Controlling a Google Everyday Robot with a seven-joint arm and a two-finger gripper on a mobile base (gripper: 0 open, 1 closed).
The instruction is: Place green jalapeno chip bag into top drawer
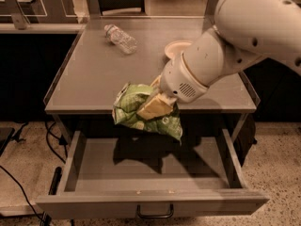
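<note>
Table: your grey tabletop (94, 79) carries a clear bottle (121, 38) at the back left and a pale bowl (175, 48) partly hidden behind the arm.
Drawer: you see the drawer (150, 204) pulled out below the table, with its handle (155, 214) at the centre of the front panel.
Gripper: your gripper (151, 103) sits at the table's front edge, fingers pinched on the bag.
Bag: the bag (131, 108) hangs across that front edge above the drawer's rear part, and its shadow falls on the drawer floor.
</note>
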